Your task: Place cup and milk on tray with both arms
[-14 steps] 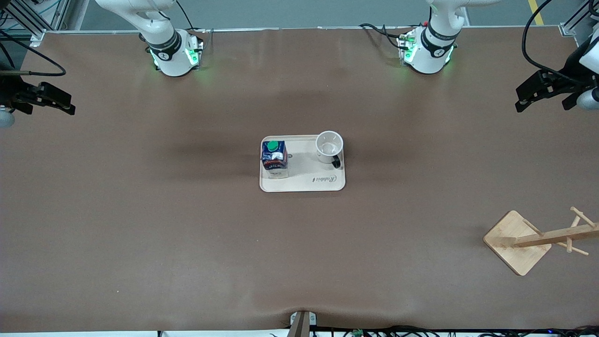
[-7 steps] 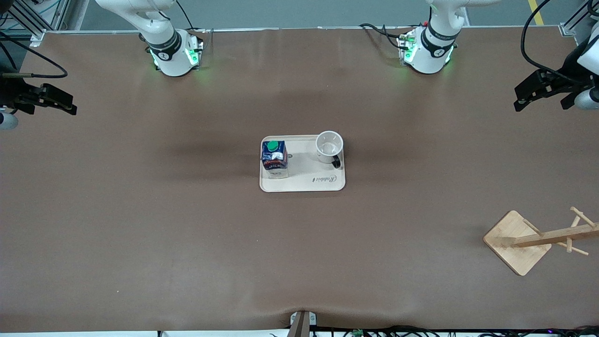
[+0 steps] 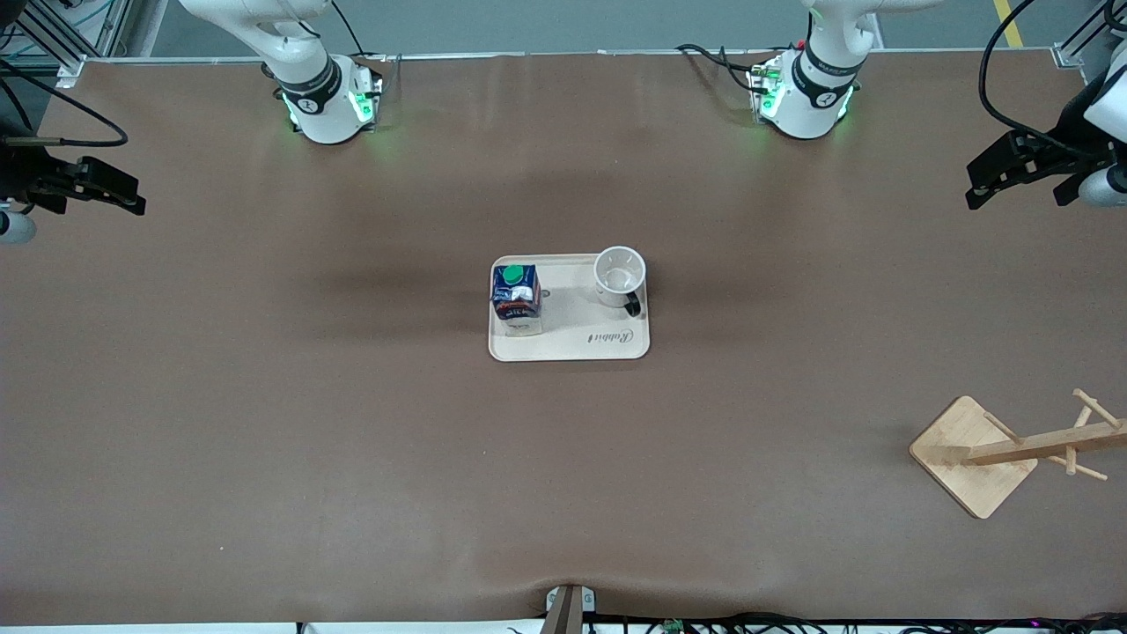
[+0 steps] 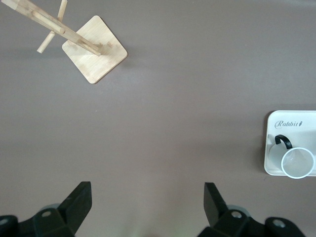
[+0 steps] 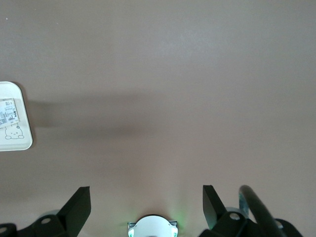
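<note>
Tray (image 3: 572, 343) holds one milk (image 3: 515, 292) and one cup (image 3: 619, 275)

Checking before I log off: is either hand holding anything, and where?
Nothing: left hand and right hand are open, clear of the tray.

The bench (image 3: 264, 396) wore a matt brown covering, faintly wrinkled. The tray (image 3: 572, 343) looked like smooth cream plastic, the cup (image 3: 619, 277) glossy white, the milk (image 3: 515, 295) printed carton. The rack (image 3: 973, 456) was pale, bare wood.
</note>
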Motion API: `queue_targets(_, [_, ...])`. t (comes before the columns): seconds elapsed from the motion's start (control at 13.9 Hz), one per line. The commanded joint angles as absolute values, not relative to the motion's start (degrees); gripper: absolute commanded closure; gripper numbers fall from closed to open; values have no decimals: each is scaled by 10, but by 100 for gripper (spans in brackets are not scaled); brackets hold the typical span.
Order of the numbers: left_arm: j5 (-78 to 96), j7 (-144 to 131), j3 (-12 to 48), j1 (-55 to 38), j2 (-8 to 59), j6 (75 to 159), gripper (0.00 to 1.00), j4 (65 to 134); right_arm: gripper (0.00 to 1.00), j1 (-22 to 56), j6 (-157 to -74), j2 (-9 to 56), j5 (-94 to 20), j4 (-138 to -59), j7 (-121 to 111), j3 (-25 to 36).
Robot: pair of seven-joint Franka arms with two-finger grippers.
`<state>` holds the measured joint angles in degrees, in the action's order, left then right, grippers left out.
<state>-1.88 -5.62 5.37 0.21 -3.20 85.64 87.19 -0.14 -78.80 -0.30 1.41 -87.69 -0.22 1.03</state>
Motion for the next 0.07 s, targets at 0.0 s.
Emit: queue_targets(0.0, [-7, -59, 53, 1, -36, 852, 0, 874, 0, -3, -780, -2, 15, -870, 1, 8])
